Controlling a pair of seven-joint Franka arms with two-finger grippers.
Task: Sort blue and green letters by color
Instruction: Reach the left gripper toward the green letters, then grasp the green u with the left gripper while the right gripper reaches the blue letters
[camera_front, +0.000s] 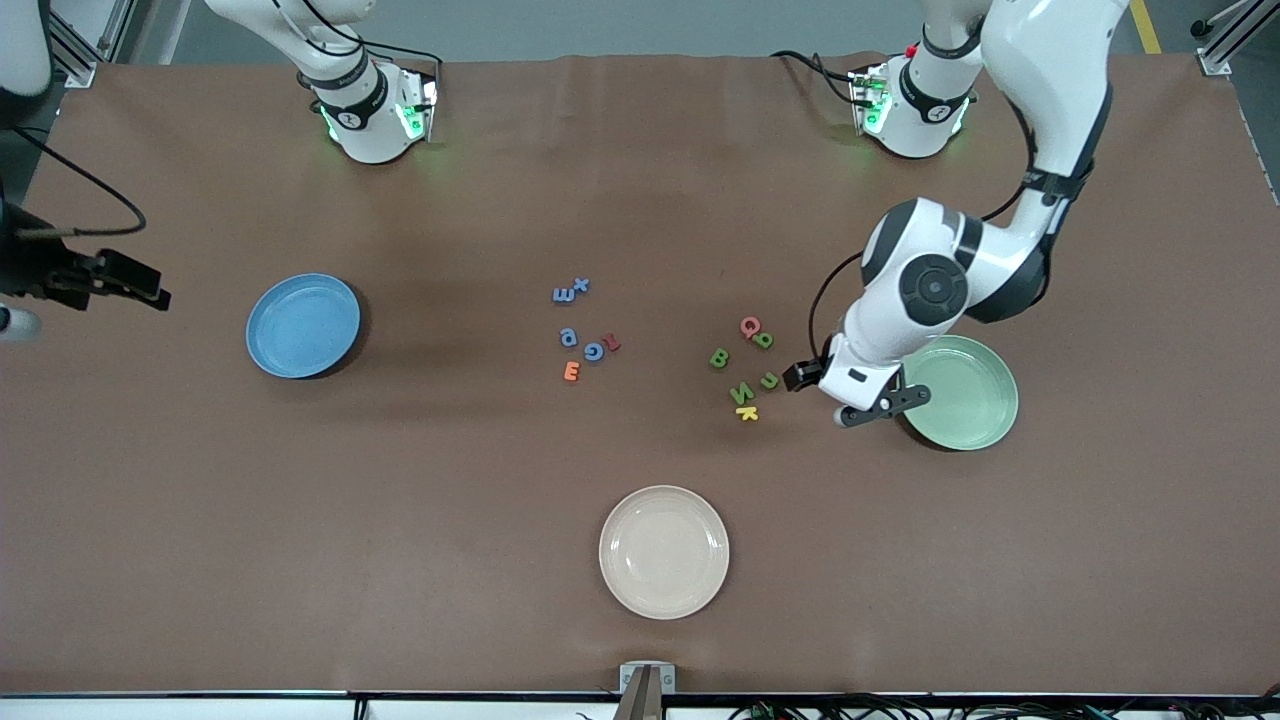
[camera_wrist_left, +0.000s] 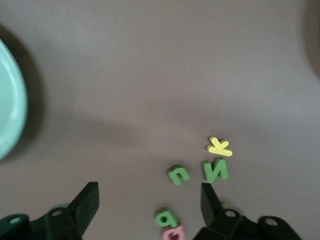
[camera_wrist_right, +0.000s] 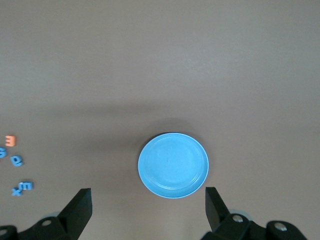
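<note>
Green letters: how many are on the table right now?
4, all on the table beside the green plate, none on it: B, one beside the pink letter, a small one, and N next to the yellow K.

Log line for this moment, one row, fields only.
left gripper: open, empty, between green letters and green plate | right gripper: open, empty, above blue plate | blue letters: unsorted mid-table

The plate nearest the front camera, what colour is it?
The plate is cream, an off-white with a faint pink tint. It shows only in the front view.
</note>
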